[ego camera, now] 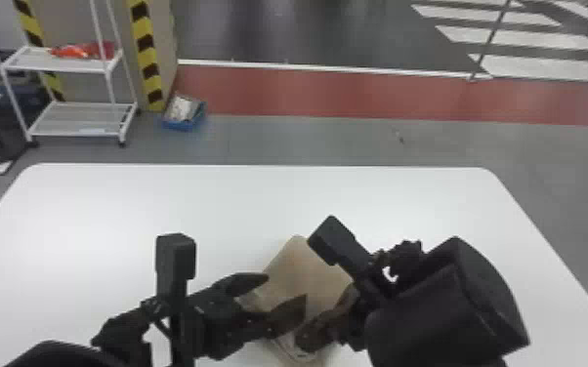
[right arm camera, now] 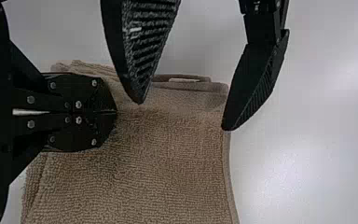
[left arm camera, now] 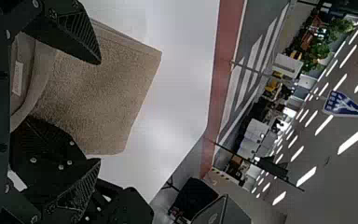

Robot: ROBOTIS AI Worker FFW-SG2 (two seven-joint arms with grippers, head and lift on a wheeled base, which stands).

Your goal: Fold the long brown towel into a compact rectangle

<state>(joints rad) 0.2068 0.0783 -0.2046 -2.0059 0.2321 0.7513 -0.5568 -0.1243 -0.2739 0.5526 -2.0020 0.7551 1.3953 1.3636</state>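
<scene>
We have the brown towel (ego camera: 303, 273) on the worktop (ego camera: 112, 210), already doubled into a squarish stack, beneath and just ahead of our two hands. Our left hand (ego camera: 286, 287) stands open, its fingers spread above the towel with nothing between them. Our right hand (right arm camera: 115, 112) has its fingers together, tips down at the cloth; we cannot tell whether they pinch a layer or only press on it. The doubled end (left arm camera: 44, 74) with its pale label (left arm camera: 18, 78) lies close in by the left hand, its layers bulging a little and not quite lined up.

We judge the fold nearly made, with squaring and flattening left to do. If the right hand has caught the top layer, lifting it away would drag that layer and open the fold. If the left hand closes on one layer alone, the layers will likely slide apart and the edges go crooked. The two hands are close together, so a sideways sweep by either could knock the other and skew the stack. Pushing down hard on the thick end might shove the whole towel across the smooth surface rather than flatten it.
</scene>
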